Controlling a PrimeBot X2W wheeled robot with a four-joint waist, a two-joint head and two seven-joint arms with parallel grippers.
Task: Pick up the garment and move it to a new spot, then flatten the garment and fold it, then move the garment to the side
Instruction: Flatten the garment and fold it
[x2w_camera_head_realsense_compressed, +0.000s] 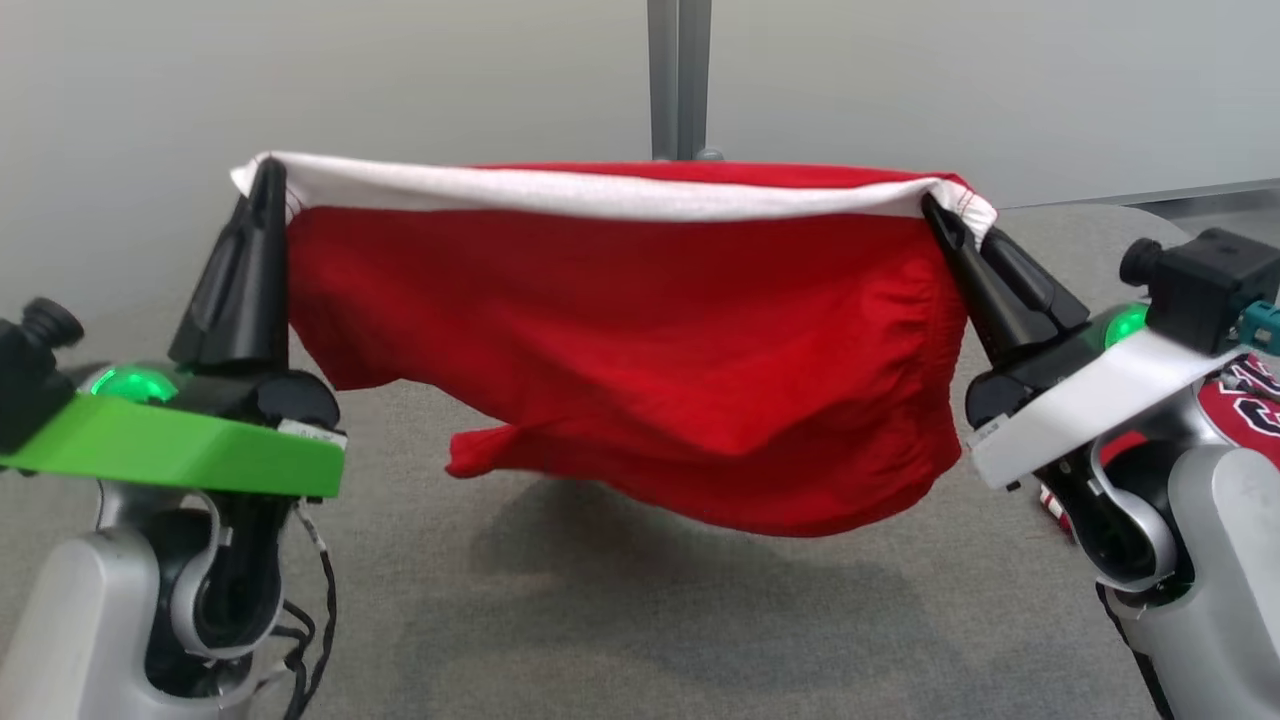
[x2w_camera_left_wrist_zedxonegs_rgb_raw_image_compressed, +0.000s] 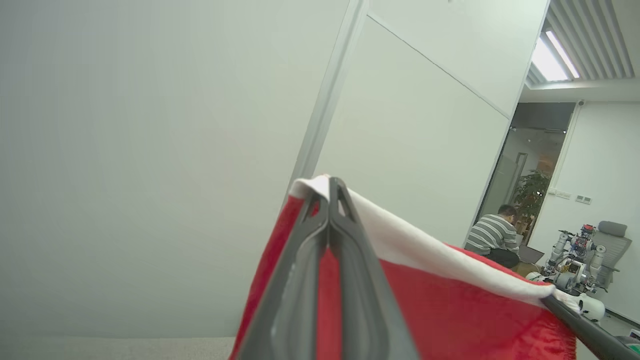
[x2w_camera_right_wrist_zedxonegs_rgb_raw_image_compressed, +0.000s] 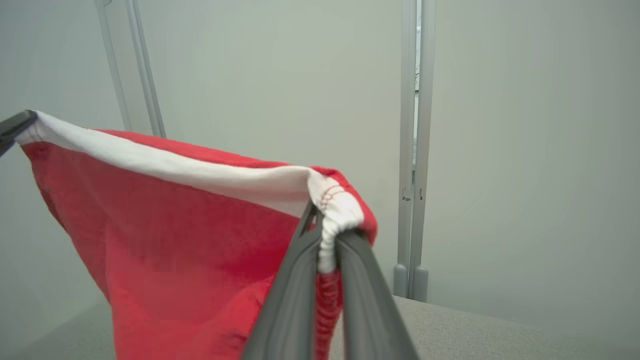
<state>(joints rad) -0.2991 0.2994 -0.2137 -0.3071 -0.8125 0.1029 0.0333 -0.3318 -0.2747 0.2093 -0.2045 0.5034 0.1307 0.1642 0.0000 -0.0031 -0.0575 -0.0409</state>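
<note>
Head view: your garment (x2w_camera_head_realsense_compressed: 640, 350) hangs clear of the table (x2w_camera_head_realsense_compressed: 600, 640), stretched wide btwn both grippers, w/ its shadow on the grey top beneath. It's red, w/ a white band along the top edge, and that band runs almost level from one grip to the other.

L gripper (x2w_camera_head_realsense_compressed: 268, 175) is clamped on the band's left corner, fingers pointing up. R gripper (x2w_camera_head_realsense_compressed: 935, 210) is clamped on the right corner, fingers leaning in toward the cloth, where the fabric bunches in small gathers. The bottom edge sags lowest right of centre; a loose flap curls out at lower left.

A grey post (x2w_camera_head_realsense_compressed: 678, 75) stands behind the garment, at the table's far edge. A red-and-white printed cloth (x2w_camera_head_realsense_compressed: 1250, 395) lies on the table beside your R arm, partly hidden.

L wrist view: both fingers pressed together, white corner pinched at the tips. Far back, a person (x2w_camera_left_wrist_zedxonegs_rgb_raw_image_compressed: 492, 235) in a striped top sits by a doorway, w/ another robot (x2w_camera_left_wrist_zedxonegs_rgb_raw_image_compressed: 575, 260) near.

R wrist view: fingers closed on the gathered white edge, red cloth draping down the left side.
</note>
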